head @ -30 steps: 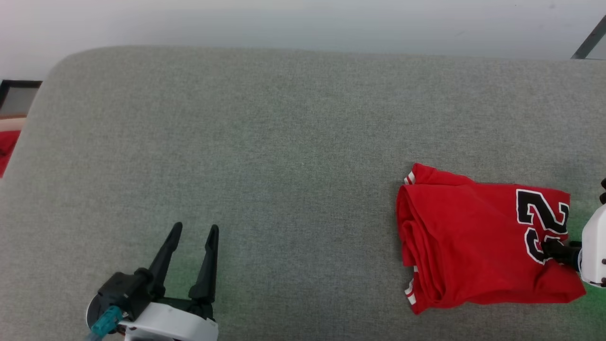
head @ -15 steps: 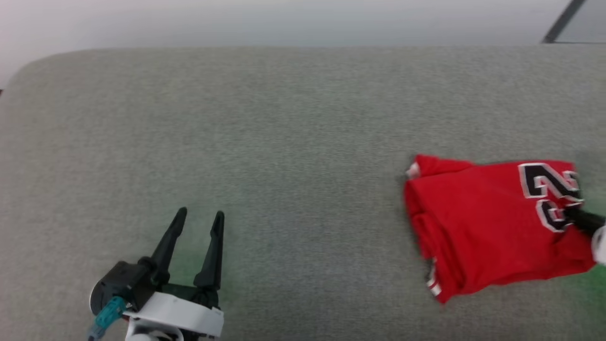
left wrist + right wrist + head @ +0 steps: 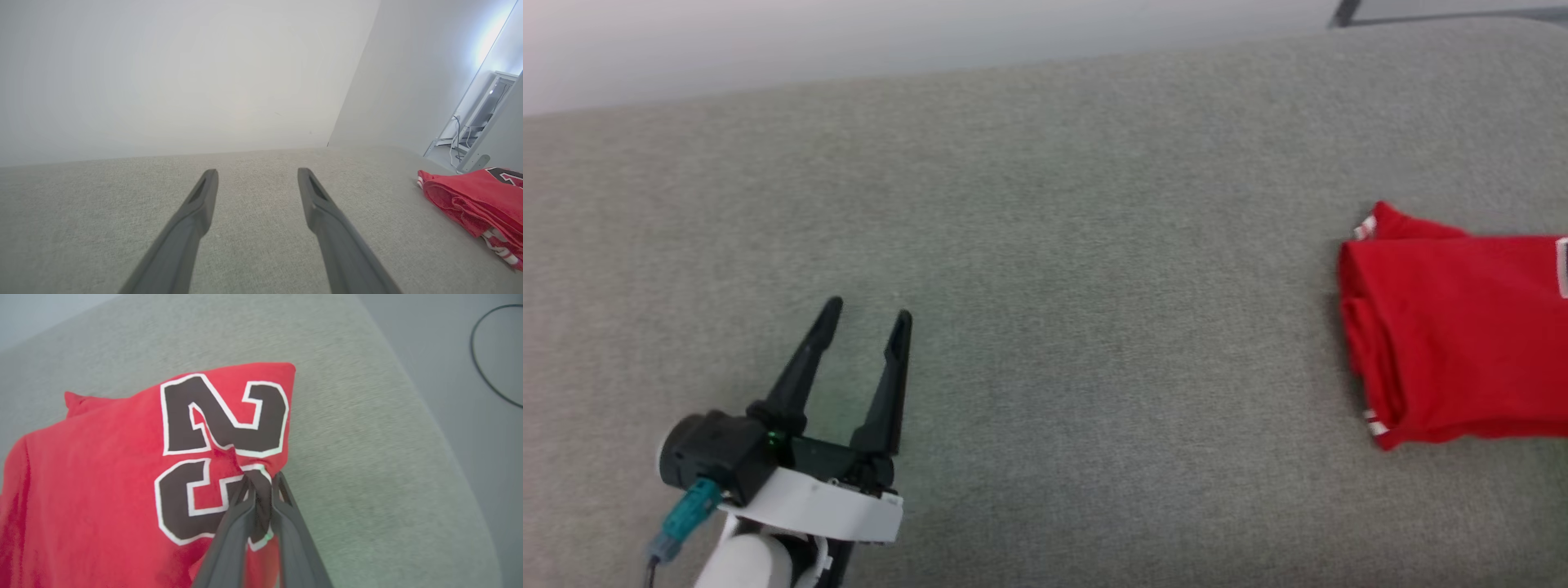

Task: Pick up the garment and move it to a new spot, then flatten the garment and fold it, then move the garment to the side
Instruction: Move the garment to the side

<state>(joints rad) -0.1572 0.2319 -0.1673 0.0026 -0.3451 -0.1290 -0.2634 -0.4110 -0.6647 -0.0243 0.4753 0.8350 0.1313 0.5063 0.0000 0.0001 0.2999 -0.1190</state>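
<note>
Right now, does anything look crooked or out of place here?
Only slightly. The shirt is folded but bunched where the right gripper's fingers pinch its edge at the "23", puckering the cloth there. It lies near the grey surface's rounded end. The left gripper hangs open, apart from it. Nothing is torn or spilled.

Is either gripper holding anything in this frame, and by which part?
The right gripper is shut on the garment, pinching bunched fabric at its edge, at the printed 23. The left gripper is open and holds nothing.
</note>
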